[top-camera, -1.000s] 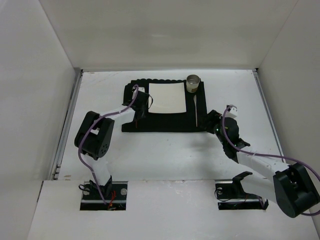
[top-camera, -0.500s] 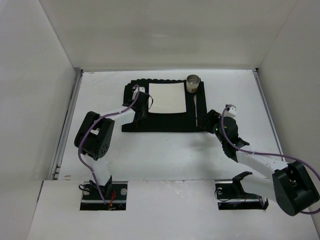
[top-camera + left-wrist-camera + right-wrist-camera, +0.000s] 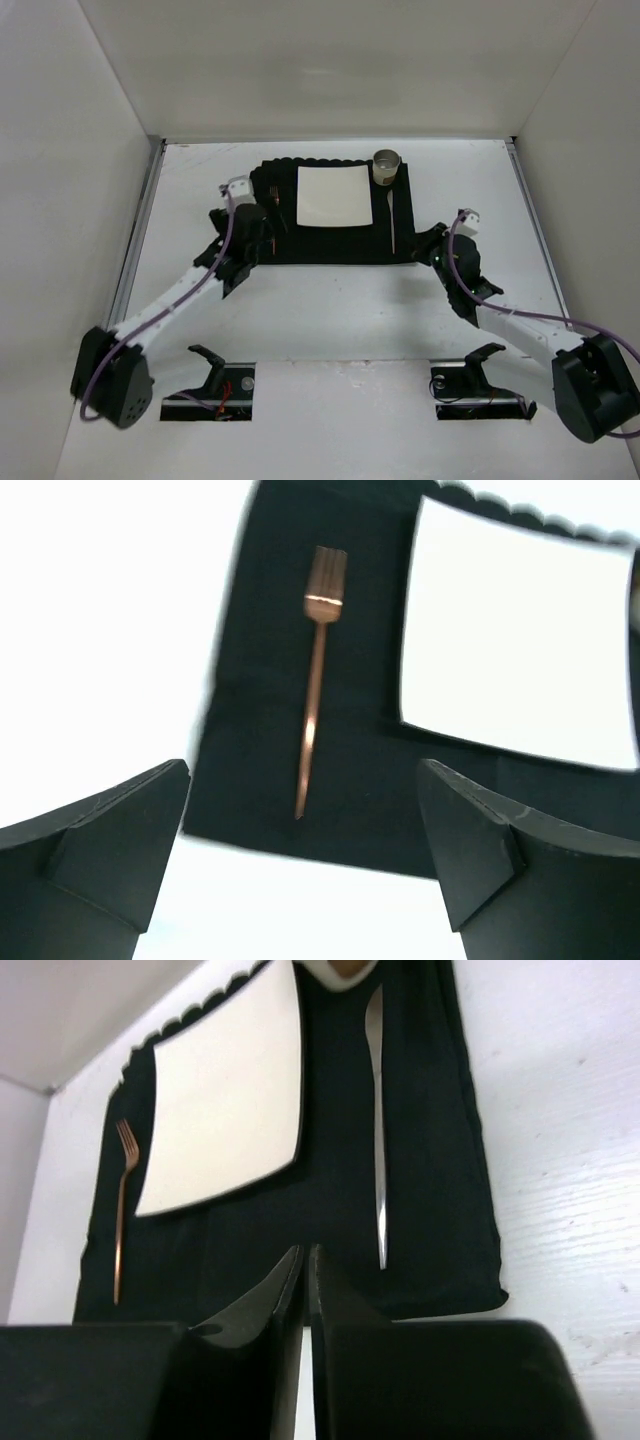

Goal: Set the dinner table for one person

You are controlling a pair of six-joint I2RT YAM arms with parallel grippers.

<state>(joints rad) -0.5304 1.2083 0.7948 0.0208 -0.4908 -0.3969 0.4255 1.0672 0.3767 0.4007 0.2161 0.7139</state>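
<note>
On the white dinner table (image 3: 330, 300) lies a black placemat (image 3: 330, 245) with a white square plate (image 3: 335, 195) on it. A copper fork (image 3: 274, 207) (image 3: 315, 680) lies left of the plate, a silver knife (image 3: 392, 220) (image 3: 377, 1130) right of it, and a cup (image 3: 386, 165) stands at the far right corner. My left gripper (image 3: 248, 250) (image 3: 305, 780) hangs open over the placemat's near left edge, nothing between its fingers, the fork just ahead. At the placemat's near right corner, my right gripper (image 3: 432, 245) (image 3: 305, 1252) is shut and holds nothing.
White walls (image 3: 90, 150) enclose the table on the left, far and right sides. The arm bases (image 3: 210, 385) sit at the near edge. Bare tabletop lies between the placemat and the bases.
The left gripper has opened, left the fork on the placemat and risen. The right gripper has shut and stayed almost in place.
</note>
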